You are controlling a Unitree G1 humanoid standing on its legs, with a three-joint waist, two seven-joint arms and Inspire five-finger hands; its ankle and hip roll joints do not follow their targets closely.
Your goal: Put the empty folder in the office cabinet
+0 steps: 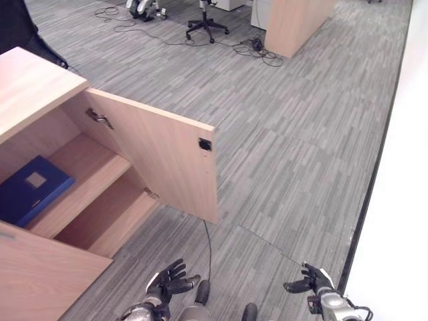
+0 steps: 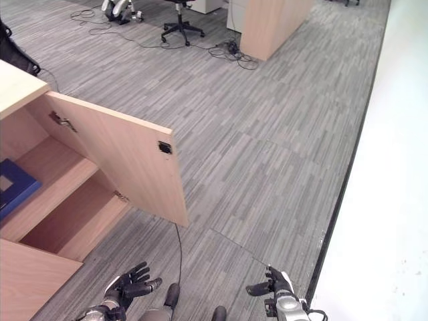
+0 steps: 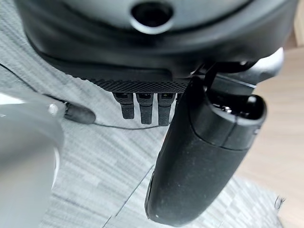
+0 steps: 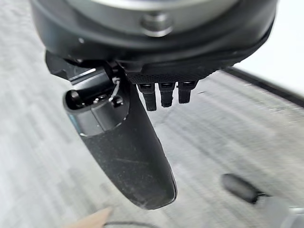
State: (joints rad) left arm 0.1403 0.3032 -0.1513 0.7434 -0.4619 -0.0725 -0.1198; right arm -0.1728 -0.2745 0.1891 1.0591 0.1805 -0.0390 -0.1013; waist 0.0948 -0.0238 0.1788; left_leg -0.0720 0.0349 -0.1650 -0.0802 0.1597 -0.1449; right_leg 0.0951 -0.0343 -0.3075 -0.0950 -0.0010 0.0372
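Observation:
A blue folder (image 1: 30, 188) lies flat on the upper shelf inside the light wooden office cabinet (image 1: 40, 87), at the left of the eye views; the right eye view shows the folder (image 2: 10, 187) at its left edge. The cabinet's door (image 1: 164, 157) stands wide open, swung out over the floor. My left hand (image 1: 167, 282) hangs low in front of the cabinet, fingers spread and empty. My right hand (image 1: 311, 281) hangs low at the right, fingers relaxed, holding nothing. In the wrist views the left hand (image 3: 199, 156) and the right hand (image 4: 128, 147) show straight fingers above grey carpet.
A lower shelf (image 1: 107, 217) sits beneath the folder's shelf. Grey carpet (image 1: 281, 147) stretches ahead. A white wall (image 1: 401, 167) runs along the right. An office chair (image 1: 206, 23), a wooden desk panel (image 1: 294, 23) and floor cables (image 1: 264, 53) lie far back.

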